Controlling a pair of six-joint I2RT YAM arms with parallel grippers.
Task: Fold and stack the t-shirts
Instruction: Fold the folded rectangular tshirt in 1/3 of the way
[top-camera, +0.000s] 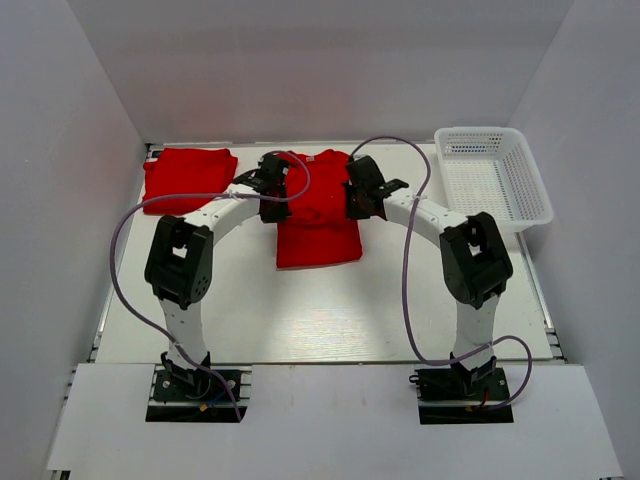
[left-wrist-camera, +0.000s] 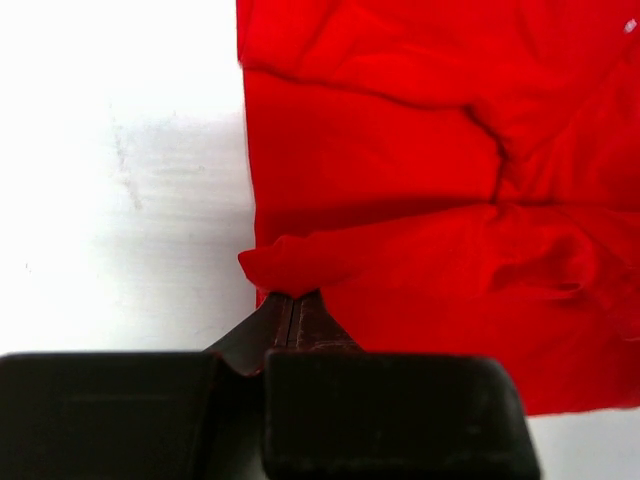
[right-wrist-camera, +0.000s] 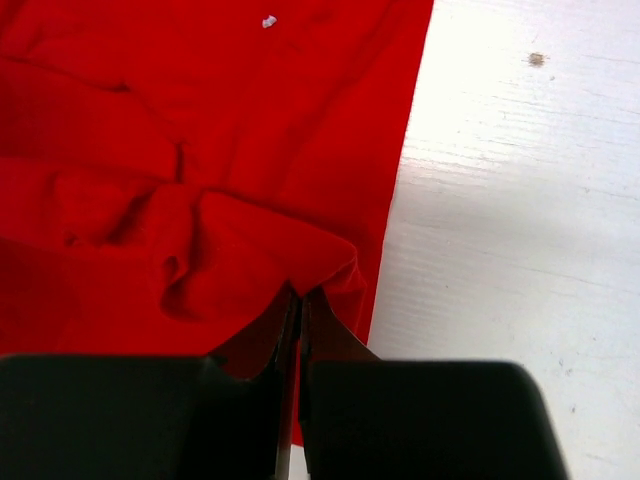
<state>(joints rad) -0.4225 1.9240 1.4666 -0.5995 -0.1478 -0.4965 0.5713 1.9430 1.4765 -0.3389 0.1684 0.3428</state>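
A red t-shirt (top-camera: 318, 215) lies partly folded at the middle of the table, its long sides straight. My left gripper (top-camera: 274, 197) is shut on a pinch of the shirt's left edge (left-wrist-camera: 285, 265), lifted slightly above the white table. My right gripper (top-camera: 356, 197) is shut on a pinch of the right edge (right-wrist-camera: 300, 262). A small white neck label (right-wrist-camera: 268, 21) shows farther up the shirt. A second red t-shirt (top-camera: 189, 177) lies folded at the back left of the table.
A white mesh basket (top-camera: 492, 176) stands at the back right. White walls close in the table (top-camera: 300, 310) on three sides. Purple cables loop from both arms over the table.
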